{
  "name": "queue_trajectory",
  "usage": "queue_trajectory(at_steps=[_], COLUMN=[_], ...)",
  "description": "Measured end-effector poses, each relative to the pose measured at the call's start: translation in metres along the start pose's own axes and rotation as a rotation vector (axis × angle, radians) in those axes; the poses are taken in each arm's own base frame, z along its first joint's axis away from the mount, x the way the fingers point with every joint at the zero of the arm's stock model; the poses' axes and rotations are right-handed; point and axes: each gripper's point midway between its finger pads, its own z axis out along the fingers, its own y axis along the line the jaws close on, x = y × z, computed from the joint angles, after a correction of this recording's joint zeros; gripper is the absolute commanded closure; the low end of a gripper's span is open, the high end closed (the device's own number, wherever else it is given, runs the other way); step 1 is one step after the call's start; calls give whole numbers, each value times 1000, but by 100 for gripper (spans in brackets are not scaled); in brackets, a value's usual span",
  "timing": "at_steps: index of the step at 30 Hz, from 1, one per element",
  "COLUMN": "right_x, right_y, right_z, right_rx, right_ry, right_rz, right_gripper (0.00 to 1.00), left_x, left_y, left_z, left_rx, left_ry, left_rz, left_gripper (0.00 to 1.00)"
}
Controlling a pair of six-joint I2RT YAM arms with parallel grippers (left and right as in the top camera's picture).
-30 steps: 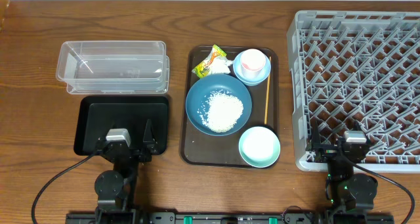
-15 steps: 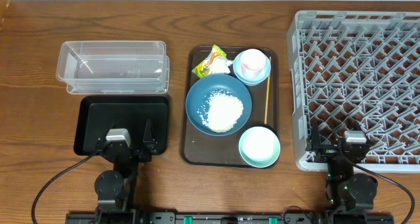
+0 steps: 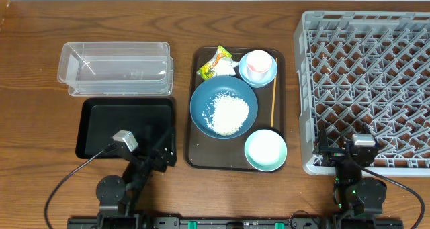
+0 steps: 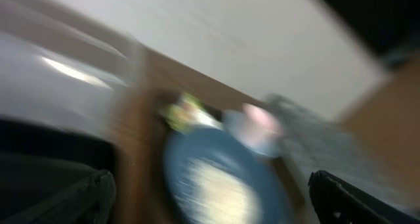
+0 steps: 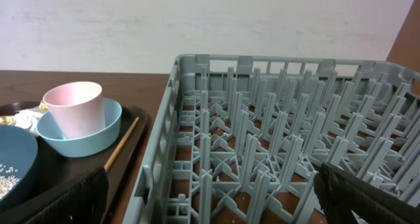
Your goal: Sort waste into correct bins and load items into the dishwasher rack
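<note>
Left claw wide open, empty, over black tray's near right corner; wrist view blurred. Right claw wide open, empty, at pegged grey rack's near edge. Round blue dish of rice, crumpled wrapper, pink cup and thin stick on brown tray.

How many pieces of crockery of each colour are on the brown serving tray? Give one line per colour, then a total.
Dark blue dish: 1
Pale mint bowl: 1
Light blue bowl: 1
Pink cup: 1
Total: 4
</note>
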Motion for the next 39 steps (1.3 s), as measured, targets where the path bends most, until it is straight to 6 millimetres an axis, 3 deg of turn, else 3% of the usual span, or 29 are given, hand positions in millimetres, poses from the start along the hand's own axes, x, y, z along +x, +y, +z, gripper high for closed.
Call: queue_trajectory(at_steps=[5,10,18,22,27,30,35,39], right_x=[0,0,0,0,0,0,0,0], right_y=[0,0,0,0,0,0,0,0], right_z=[0,0,0,0,0,0,0,0], right_rx=[0,0,0,0,0,0,0,0], right_ry=[0,0,0,0,0,0,0,0], right_rz=[0,0,0,0,0,0,0,0], right_gripper=[1,1,1,1,1,1,1,1], left_x=[13,-12,-38,-52,-67,-78,-100,-84], left_y=[-34,-85,-117,-124,-108,-107,-125,-137], left_z=[-3,-18,-29,-26,-19,-14,8,19], left_rx=[184,427,402,284,-12,-97,-29,51], left_ry=[111,71,136,229,437,535,588,680], left_rz=[-262,-216,-161,-111,-103,-84,-40,-33], left_gripper=[4,4,3,3,3,3,3,3])
